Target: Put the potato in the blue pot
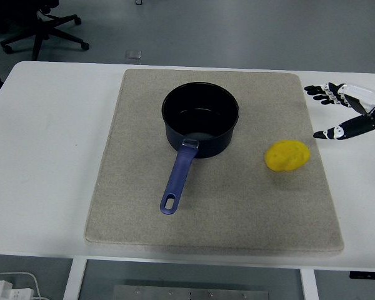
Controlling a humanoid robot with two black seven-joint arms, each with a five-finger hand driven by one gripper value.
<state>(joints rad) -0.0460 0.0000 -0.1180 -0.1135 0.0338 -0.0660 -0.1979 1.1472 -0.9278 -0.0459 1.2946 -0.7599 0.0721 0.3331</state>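
A yellow potato (pixel 287 155) lies on the right side of a beige mat (pixel 237 212). The blue pot (pixel 200 119) stands upright at the mat's middle back, nothing inside it, its handle (pixel 178 178) pointing toward the near edge. My right hand (pixel 328 112) comes in from the right edge, fingers spread, holding nothing. It hovers to the right of the potato and a little behind it, apart from it. The left arm does not show.
The mat covers the middle of the white table (pixel 50 144). An office chair base (pixel 44 28) stands on the floor beyond the far left corner. A white cable and plug (pixel 6 287) show below the near edge at left.
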